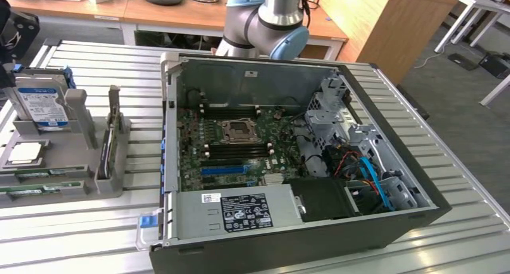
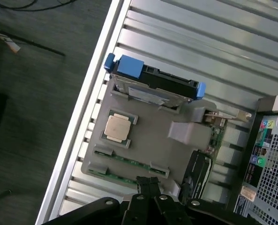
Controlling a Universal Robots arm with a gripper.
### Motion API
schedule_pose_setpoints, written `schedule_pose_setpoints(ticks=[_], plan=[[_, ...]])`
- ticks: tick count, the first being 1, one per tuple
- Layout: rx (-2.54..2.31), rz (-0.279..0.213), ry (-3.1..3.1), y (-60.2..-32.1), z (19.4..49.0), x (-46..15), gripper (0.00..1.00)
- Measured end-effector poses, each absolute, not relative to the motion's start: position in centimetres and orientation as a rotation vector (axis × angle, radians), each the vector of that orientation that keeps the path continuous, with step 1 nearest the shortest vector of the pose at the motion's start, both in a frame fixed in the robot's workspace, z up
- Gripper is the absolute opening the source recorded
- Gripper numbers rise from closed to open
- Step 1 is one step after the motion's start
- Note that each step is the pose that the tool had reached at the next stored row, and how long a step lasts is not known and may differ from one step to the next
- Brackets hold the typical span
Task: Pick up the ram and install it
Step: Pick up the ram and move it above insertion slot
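1. On the pick-up step, by the look of it: hovering over the grey tray [image 2: 153,136], nothing gripped, nothing seated in the case.
2. Spotting the ram [image 2: 127,161] standing on edge in that tray, just beside the CPU [image 2: 116,127]. In the exterior view, finding it toward the tray's six o'clock end, with a second green stick [image 1: 40,188] alongside. Can't tell which of the two is the target.
3. Placing the tray at nine o'clock of the open computer case [image 1: 319,244] on the slatted table [image 1: 446,238], well apart from the motherboard [image 1: 191,160].
4. Reading the hand [image 2: 149,182] as pinched together and empty, poised over the sticks' ends, apparently not touching.
5. Judging the grab: calls for parting the fingers, lining up across the stick's thin long edges, and coming down square so as not to nudge the neighbour.
6. Catching the arm [image 1: 267,23] at twelve o'clock of the case, its joint bulking over the rear wall, wrist angled down over the tray.
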State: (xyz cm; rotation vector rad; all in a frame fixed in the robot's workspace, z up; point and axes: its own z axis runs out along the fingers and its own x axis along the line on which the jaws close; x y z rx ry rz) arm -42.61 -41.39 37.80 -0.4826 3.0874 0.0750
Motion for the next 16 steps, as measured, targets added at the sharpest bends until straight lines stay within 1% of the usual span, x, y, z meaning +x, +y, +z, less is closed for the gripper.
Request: schedule_pose_setpoints(ticks=[16], plan=[[-0.836, 0.077, 3.017, -41.39, 37.66, -42.61, 0.11]])
